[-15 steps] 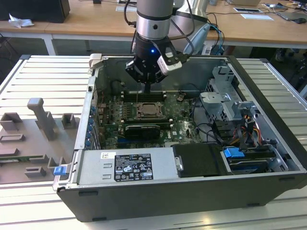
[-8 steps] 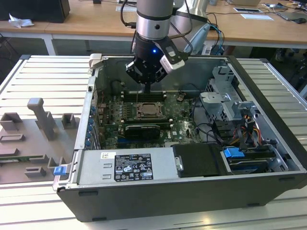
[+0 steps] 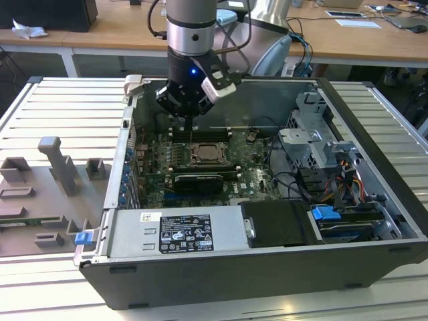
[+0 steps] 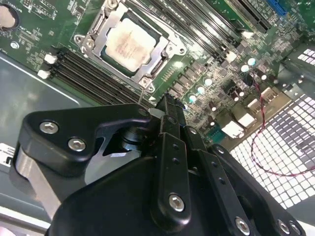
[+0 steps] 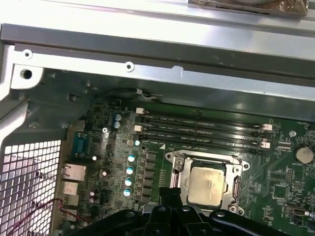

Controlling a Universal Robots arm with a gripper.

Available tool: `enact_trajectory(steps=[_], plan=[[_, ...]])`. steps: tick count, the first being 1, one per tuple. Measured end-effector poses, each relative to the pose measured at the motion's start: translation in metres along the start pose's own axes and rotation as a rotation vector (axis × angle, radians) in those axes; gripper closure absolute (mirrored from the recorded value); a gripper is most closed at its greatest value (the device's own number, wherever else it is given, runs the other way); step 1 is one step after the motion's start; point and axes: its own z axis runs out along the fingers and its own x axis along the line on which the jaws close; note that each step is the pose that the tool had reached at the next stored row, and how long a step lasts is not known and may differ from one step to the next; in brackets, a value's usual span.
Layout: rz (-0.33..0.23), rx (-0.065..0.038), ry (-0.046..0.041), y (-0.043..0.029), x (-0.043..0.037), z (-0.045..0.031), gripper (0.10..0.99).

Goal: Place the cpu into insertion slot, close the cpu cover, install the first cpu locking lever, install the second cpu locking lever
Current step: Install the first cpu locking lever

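The cpu (image 4: 130, 44) lies flat in the insertion slot (image 5: 178, 167) on the green motherboard (image 4: 206, 73), its pale metal face showing. Over it the silvery cpu cover (image 4: 156, 61) is folded down, framing the chip. A thin wire locking lever (image 4: 141, 94) stands up from the socket's corner. My gripper (image 4: 167, 102) hangs just above the socket with its black fingers together, the tips right beside the lever's upper end; whether they pinch it I cannot tell. In the exterior view the gripper (image 3: 189, 114) is above the board with the lever (image 3: 190, 131) reaching down toward the cpu (image 3: 205, 155).
The open computer case (image 3: 374, 134) lies on a slatted metal table. Black memory slots (image 5: 202, 130) run beside the socket. A drive cage with cables (image 3: 314, 144) fills the exterior view's right, a power supply (image 3: 180, 231) the front. Grey fixtures (image 3: 57, 160) stand at the exterior view's left.
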Motion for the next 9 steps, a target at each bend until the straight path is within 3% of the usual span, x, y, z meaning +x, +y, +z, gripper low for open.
enact_trajectory(steps=[9], plan=[[0.000, 0.000, -0.0001, 0.0027, 0.0102, 0.0023, 0.980]])
